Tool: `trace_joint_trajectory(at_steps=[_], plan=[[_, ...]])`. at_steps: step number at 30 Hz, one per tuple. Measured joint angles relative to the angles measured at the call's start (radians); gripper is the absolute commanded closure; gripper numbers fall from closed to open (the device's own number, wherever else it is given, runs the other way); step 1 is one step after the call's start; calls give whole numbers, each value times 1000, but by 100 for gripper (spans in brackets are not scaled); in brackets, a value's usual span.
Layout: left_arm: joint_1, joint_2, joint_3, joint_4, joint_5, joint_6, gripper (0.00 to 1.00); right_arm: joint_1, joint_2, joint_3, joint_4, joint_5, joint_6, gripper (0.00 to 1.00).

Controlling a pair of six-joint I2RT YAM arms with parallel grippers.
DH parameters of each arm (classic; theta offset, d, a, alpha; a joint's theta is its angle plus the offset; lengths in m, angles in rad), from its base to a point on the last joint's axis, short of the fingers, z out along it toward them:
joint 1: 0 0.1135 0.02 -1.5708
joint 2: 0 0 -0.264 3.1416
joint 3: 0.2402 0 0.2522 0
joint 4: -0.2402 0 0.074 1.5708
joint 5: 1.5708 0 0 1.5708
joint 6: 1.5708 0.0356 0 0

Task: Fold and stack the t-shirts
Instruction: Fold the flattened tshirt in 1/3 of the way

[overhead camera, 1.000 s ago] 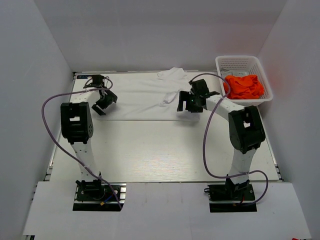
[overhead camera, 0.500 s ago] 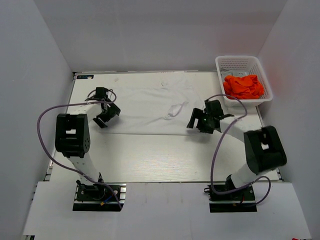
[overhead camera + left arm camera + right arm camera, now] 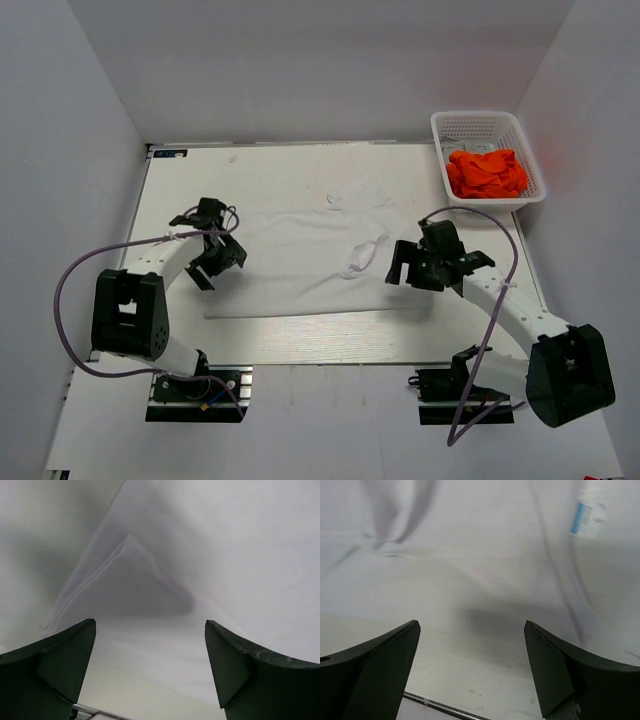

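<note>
Your table (image 3: 300, 345) carried the white t-shirt (image 3: 290, 260) spread flat at its centre, long axis running 9 to 3 o'clock, neck seemingly toward 3, though that was hard to read. Thin and limp, it would sag and slide, so pinch its hem corners. The basket (image 3: 480, 122) at 1 o'clock held the orange t-shirts (image 3: 487, 172). Your left gripper (image 3: 218, 262) and right gripper (image 3: 410, 270) stood spread wide over the cloth, gripping nothing.

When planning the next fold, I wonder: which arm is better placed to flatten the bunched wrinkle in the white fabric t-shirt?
Likely right. The right gripper, open, sits just beside the bunched wrinkle in the white fabric t-shirt; the open left gripper is at the shirt's opposite edge.
</note>
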Motion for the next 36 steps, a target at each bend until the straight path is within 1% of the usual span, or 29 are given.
trace_joint_trajectory(at_steps=[3,5,8,15,21,26,30,33,36], plan=[[5,8,92,-1,-38,-4,0,39,66,31,68,-95,-35,10],[6,12,158,11,-76,-12,0,70,163,66,129,-151,-53,10],[12,18,216,34,-101,-14,0,104,284,116,193,-205,-65,10],[14,65,258,30,-167,-25,0,131,485,284,284,-274,-89,10],[18,162,341,-13,-227,-29,0,135,605,398,306,-328,-87,10],[18,185,379,-33,-263,-29,0,135,663,459,343,-336,-66,10],[18,187,380,-40,-270,-29,0,135,734,557,360,-325,-55,10],[18,187,386,-45,-271,-28,0,135,784,656,338,-277,-63,10],[18,187,387,-45,-270,-28,0,135,760,665,325,-196,-84,10]])
